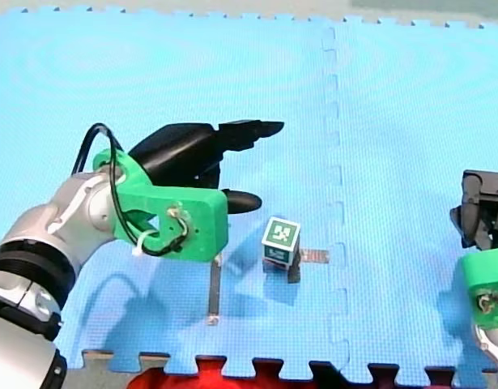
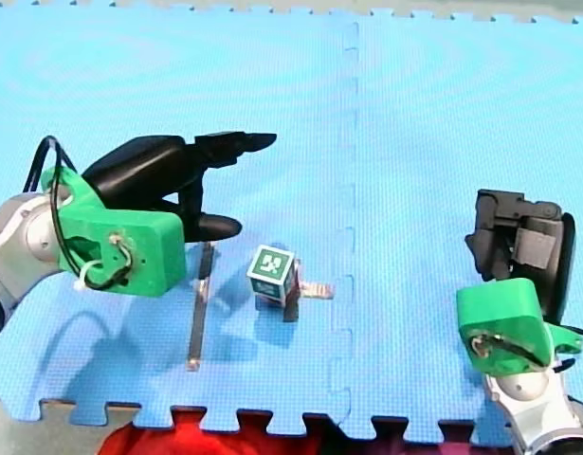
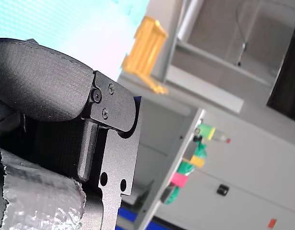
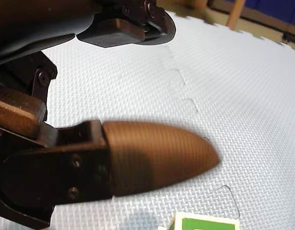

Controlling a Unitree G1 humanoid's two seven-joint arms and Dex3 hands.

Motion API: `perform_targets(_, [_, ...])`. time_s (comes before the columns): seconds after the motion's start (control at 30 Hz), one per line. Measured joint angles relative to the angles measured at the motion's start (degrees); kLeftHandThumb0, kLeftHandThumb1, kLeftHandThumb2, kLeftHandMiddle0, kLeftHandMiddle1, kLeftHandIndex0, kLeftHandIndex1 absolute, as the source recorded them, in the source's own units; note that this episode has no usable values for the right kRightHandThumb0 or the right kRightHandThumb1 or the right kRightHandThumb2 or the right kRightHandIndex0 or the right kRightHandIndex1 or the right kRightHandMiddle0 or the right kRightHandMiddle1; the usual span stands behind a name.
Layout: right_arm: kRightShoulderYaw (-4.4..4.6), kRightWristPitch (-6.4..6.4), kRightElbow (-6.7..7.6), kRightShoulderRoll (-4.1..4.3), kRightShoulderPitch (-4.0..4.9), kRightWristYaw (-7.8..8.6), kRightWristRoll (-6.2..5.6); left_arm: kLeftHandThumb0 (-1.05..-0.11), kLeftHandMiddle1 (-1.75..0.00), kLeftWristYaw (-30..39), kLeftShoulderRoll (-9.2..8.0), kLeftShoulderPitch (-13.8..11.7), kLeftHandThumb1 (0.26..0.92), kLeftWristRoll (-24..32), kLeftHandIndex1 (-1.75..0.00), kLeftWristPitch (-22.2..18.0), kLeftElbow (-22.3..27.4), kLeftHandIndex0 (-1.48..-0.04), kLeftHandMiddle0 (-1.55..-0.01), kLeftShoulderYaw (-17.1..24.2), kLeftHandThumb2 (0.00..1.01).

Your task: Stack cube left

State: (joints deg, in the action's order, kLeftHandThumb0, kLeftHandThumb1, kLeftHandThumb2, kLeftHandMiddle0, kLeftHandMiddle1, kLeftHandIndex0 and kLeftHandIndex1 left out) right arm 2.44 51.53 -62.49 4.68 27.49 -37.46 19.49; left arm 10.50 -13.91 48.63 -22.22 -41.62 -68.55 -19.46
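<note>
Blue interlocking foam mat (image 1: 394, 121), two panels joined by a toothed seam running 12 to 6 o'clock.

Item 1: cube (image 1: 280, 241), teal sides, green-and-white marker on top. It sits on the mat just left of the seam, toward the near edge, free of both hands. A dark patch lies under its 5 o'clock corner; whether that is shadow or another object cannot be told.

Item 2: short grey strip (image 1: 315, 256), flat on the mat, at the cube's 3 o'clock, just beside it.

Item 3: long grey strip (image 1: 214, 290), flat, running 12 to 6 o'clock, at the cube's 9 o'clock.

Item 4: left hand (image 1: 192, 150), black, at the cube's 10 o'clock, above the mat. Fingers uncurled, grasping nothing. Green wrist mount (image 1: 184, 220) behind it.

Item 5: right hand (image 2: 514, 242), black, well apart from the cube at its 3 o'clock, by the mat's right edge. Grasping nothing; whether its fingers are spread or curled cannot be told. Green right wrist mount (image 2: 500, 322) at its 6 o'clock.

Item 6: red surface (image 1: 232, 381) past the mat's near edge.
</note>
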Motion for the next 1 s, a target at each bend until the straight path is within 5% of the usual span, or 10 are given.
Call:
perform_targets(0.13, [0.0, 0.03, -0.32, 0.01, -0.06, -0.07, 0.01, -1.048, -1.75, 4.5, -1.39, -0.5, 0.921, 6.0, 0.0, 0.2, -0.5, -0.2, -0.71, 4.6, 0.94])
perform_targets(0.27, [-0.08, 0.18, -0.81, 0.29, -0.5, -0.43, 0.03, -1.048, -1.75, 7.8, -4.65, -2.5, 0.921, 11.3, 0.0, 1.0, -1.7, -0.2, -0.73, 10.0, 0.95])
perform_targets(0.4, [-0.22, 0.32, -1.26, 0.88, -0.87, -0.68, 0.09, -1.048, -1.75, 9.1, -6.94, -4.3, 0.921, 11.9, 0.0, 2.2, -2.5, -0.2, -0.72, 12.0, 0.98])
perform_targets(0.53, [-0.12, 0.42, -1.45, 1.46, -0.86, -1.15, 0.54, -1.048, -1.75, 3.4, -6.51, -5.9, 0.921, 8.9, -0.01, 1.1, -2.7, -0.22, -0.68, 11.2, 0.99])
perform_targets(0.63, [-0.15, 0.6, -1.68, 2.26, -0.82, -1.47, 0.75, -1.048, -1.75, 1.4, -4.4, -7.8, 0.921, 10.7, -0.05, -1.2, -3.5, -0.33, -0.61, 13.3, 1.0])
perform_targets(0.87, [-0.46, 0.93, -1.65, 3.66, -0.51, -0.65, 0.43, -1.048, -0.94, 4.7, -1.22, -9.8, 0.921, 16.3, -0.01, -3.0, -4.9, -0.43, -0.6, 19.1, 0.99])
perform_targets(1.0, [-0.57, 0.97, -1.84, 4.15, -0.44, -0.13, 0.18, -1.048, -0.24, 8.2, -0.32, -10.8, 0.921, 18.7, 0.0, -1.4, -4.6, -0.39, -0.65, 21.1, 0.98])
